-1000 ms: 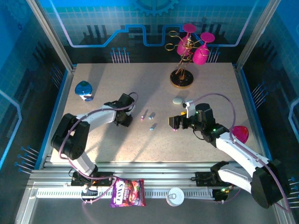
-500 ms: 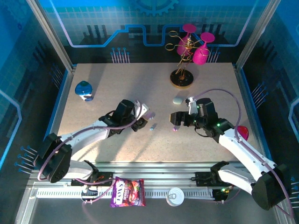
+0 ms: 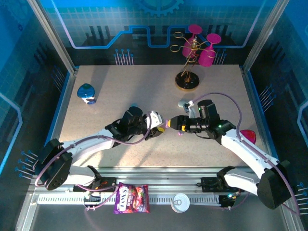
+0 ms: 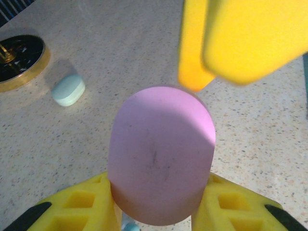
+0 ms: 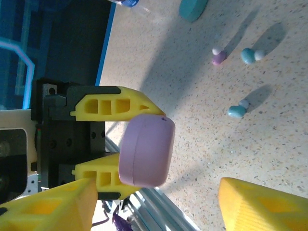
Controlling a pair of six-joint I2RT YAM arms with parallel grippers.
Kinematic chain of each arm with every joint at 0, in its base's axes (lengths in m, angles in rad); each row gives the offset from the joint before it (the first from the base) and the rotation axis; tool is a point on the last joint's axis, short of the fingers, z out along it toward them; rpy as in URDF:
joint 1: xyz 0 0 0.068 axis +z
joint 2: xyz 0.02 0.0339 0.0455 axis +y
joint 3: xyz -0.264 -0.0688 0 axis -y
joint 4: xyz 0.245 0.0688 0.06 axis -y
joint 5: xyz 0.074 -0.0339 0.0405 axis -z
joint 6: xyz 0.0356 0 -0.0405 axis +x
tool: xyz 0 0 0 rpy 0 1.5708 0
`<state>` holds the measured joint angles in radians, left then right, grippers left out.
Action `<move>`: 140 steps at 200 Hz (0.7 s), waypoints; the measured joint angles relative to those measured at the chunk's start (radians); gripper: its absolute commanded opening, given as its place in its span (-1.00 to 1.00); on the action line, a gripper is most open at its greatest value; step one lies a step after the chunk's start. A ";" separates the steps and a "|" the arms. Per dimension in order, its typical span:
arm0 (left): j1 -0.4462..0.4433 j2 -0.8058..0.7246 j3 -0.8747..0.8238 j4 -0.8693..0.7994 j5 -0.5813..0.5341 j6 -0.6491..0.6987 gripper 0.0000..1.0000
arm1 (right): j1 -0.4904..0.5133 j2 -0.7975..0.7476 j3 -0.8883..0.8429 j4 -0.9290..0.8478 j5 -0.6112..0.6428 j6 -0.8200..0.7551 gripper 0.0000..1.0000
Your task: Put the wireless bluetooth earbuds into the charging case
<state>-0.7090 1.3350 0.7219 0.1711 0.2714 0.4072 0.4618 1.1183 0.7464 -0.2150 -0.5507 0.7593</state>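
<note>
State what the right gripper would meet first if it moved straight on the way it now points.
The pink-purple rounded plastic charging case clamped by the left gripper, apparently dead ahead of the right gripper; depth unclear.

1. Case [image 4: 161, 156] sits between the fingers of the left gripper [image 3: 155, 124], over mid surface [image 3: 120, 82].
2. Right gripper [image 3: 169, 126] is just right of it, tips facing.
3. Three earbuds [image 5: 237, 110] lie loose on the surface near the grippers.
4. Second case [image 3: 183, 103] lies behind the right gripper, before the stand [image 3: 187, 83].
5. Small object [image 3: 86, 92] sits far left.
6. Snack bag [image 3: 131, 198] and round lid [image 3: 182, 202] rest on the rail [image 3: 62, 198], before the surface.
</note>
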 measured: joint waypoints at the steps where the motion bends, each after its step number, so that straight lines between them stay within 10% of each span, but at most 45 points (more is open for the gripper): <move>1: 0.000 0.000 0.000 0.000 0.000 0.000 -0.40 | 0.002 0.002 0.000 0.001 -0.002 -0.001 0.25; 91: -0.012 -0.018 -0.007 0.000 0.004 0.039 -0.26 | 0.023 0.053 0.002 0.066 -0.054 0.056 -0.59; 140: -0.009 -0.040 -0.055 0.115 0.028 -0.025 0.56 | 0.007 0.051 -0.006 0.123 -0.087 0.087 -0.60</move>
<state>-0.7177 1.2949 0.6670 0.2859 0.2993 0.3820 0.4690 1.1698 0.7403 -0.0921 -0.6373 0.8459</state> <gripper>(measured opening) 0.704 0.229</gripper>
